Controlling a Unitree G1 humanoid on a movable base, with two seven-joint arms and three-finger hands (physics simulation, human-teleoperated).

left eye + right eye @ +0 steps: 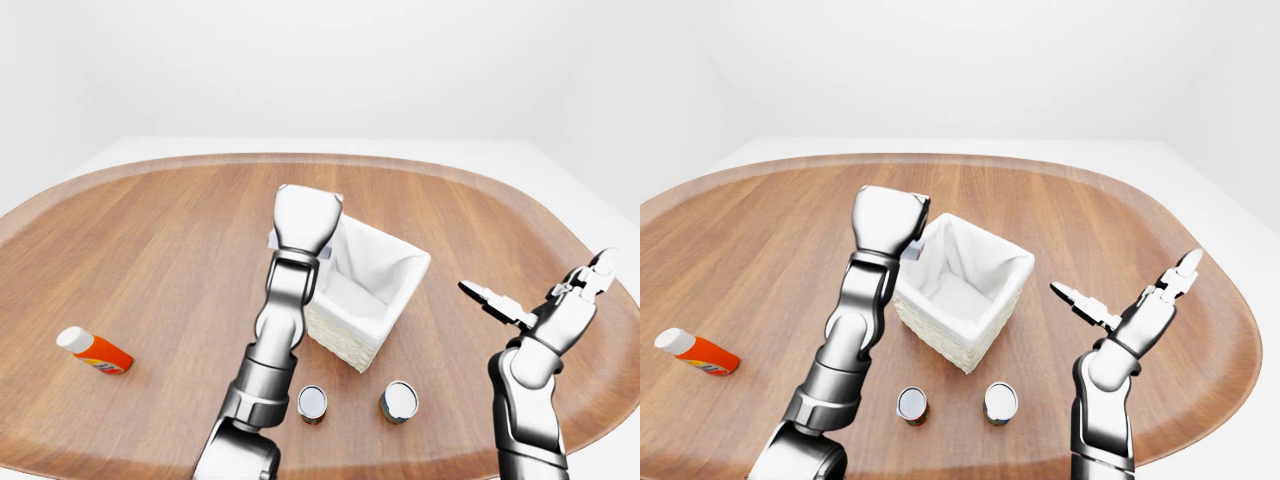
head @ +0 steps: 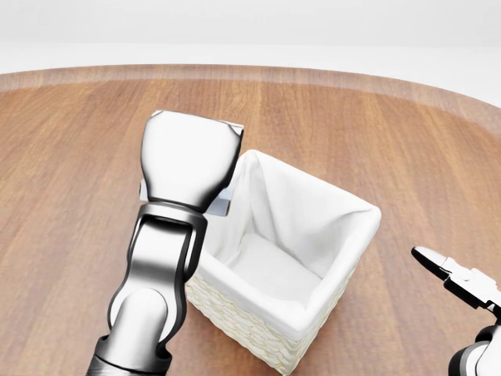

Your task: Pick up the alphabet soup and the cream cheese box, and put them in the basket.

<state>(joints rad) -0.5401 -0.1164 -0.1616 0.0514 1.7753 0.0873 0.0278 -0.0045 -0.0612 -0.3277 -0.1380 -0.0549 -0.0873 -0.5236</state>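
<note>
The white woven basket (image 1: 350, 342) with a white lining stands in the middle of the table. My left hand (image 1: 305, 220) is raised over the basket's left corner, its back toward the camera, so the fingers are hidden. A grey-blue edge of the cream cheese box (image 2: 222, 206) pokes out from under it, held in the hand. Two small cans lie below the basket with their silver ends facing me, the left can (image 1: 312, 402) and the right can (image 1: 399, 401); I cannot tell which is the alphabet soup. My right hand (image 1: 540, 282) is open and empty, to the right of the basket.
An orange-red bottle with a white cap (image 1: 95, 351) lies at the left of the oval wooden table (image 1: 150, 230). The table's rim curves close behind my right arm at the bottom right.
</note>
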